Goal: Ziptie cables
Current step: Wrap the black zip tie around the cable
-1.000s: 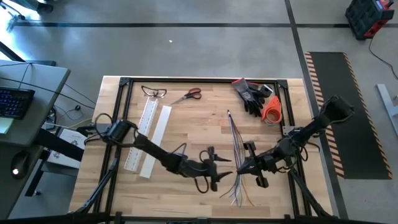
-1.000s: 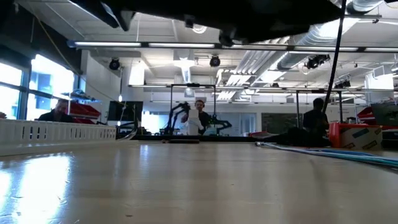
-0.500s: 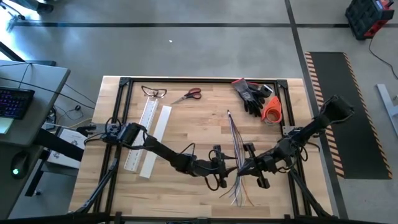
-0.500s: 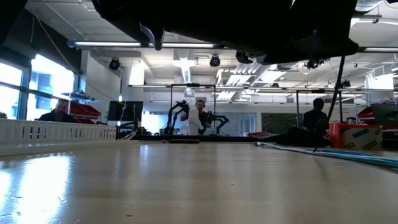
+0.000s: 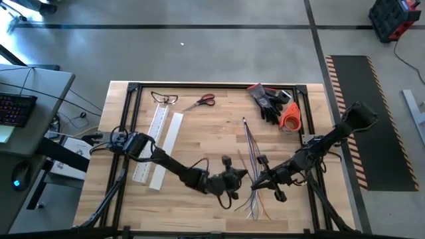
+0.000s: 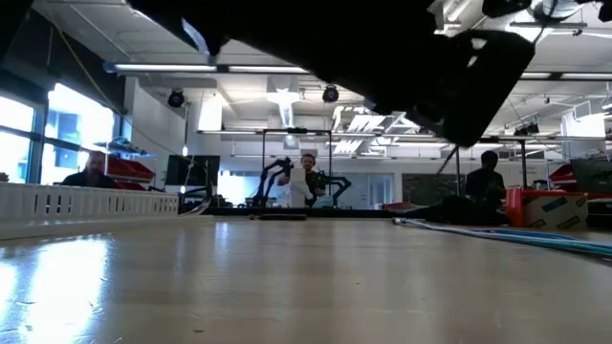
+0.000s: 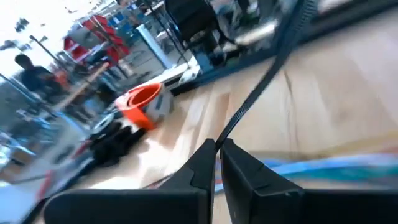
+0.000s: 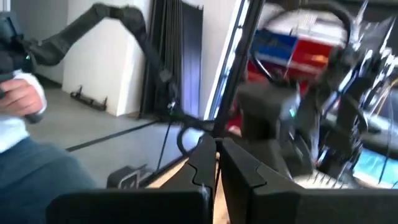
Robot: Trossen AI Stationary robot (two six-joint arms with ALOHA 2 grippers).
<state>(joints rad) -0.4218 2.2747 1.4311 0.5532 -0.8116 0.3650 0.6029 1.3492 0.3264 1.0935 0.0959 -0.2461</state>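
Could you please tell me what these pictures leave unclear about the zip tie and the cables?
- High view: the strip between left gripper and right gripper is too small.
- Left wrist view: thin black strip pinched in shut fingers; far end cut off.
- Cables: blurred in wrist view.

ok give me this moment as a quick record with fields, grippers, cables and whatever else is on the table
left gripper: shut, holding a thin black zip tie, just left of the cables
right gripper: shut, also on the zip tie, over the cables
cables: loose bundle on the wooden table, ends fanned at the near edge, not yet tied
white slotted channel: left side, lying flat
scissors: far edge, red handles
safety glasses: far left
black gloves: far right corner
orange tape roll: beside the gloves
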